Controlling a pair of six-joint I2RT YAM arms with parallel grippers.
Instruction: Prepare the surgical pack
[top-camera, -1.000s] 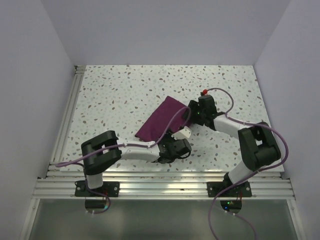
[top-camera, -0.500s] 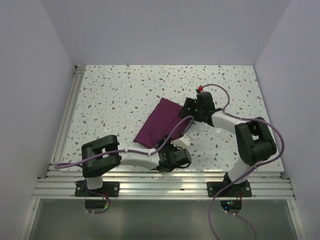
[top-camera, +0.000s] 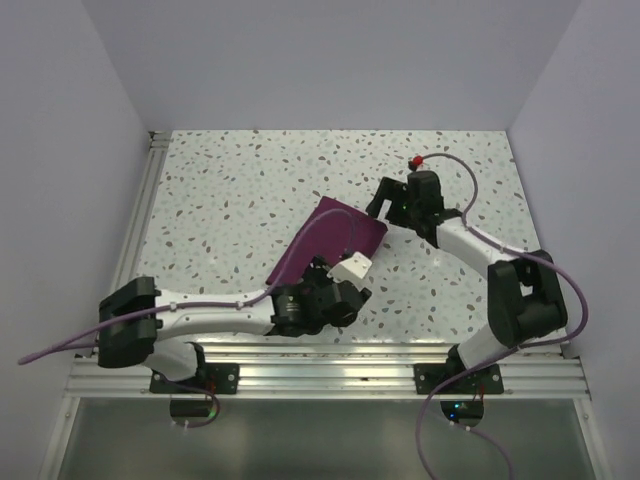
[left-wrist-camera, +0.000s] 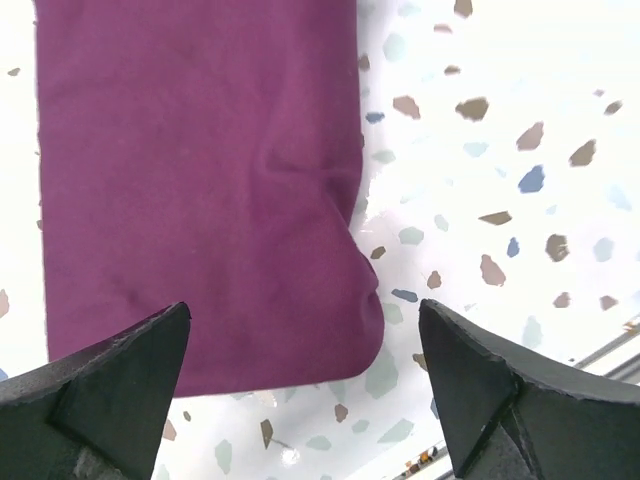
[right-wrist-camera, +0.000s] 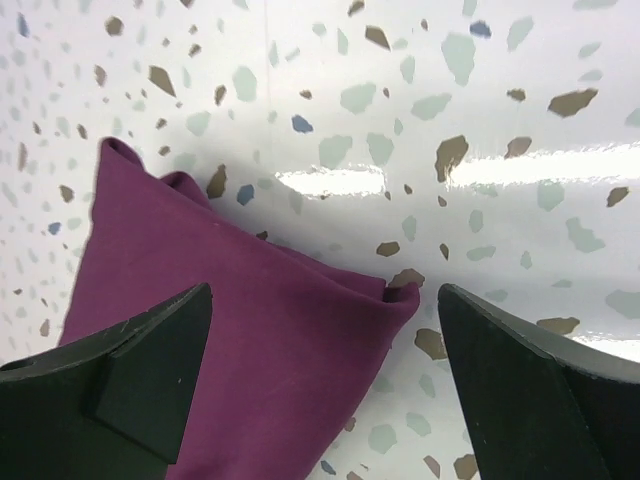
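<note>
1. The surgical pack (top-camera: 350, 235) lies flat on the speckled counter (top-camera: 230, 180), a little right of the middle, as a folded, deep purple, long rectangle.
2. It runs on a diagonal in the top view: one short end points to the far right, the other to the near left, toward the rails (top-camera: 330, 370) at the counter's near edge.
3. The left gripper (left-wrist-camera: 303, 305) stands wide open over the near end of the pack and has hold of nothing.
4. In the left wrist view one dark finger sits over the purple cloth (left-wrist-camera: 200, 180) and the other over bare counter just beside the cloth's rounded corner.
5. A soft crease runs across the cloth near that long edge; the rest of the surface looks smooth.
6. The right gripper (right-wrist-camera: 322, 290) is also spread wide and grips nothing; in the top view it is at the far end of the pack (top-camera: 382, 202).
7. The right wrist view shows one finger over the cloth (right-wrist-camera: 240, 360) and the other over bare counter, with the pack's corner between them.
8. At that corner the folded layers show as a small lip; a second, looser corner lies further away.
9. I cannot tell whether either gripper's fingertips touch the cloth or hang above it.
10. A purple cable (top-camera: 200, 305) runs along the left arm and crosses over the pack in the top view.
</note>
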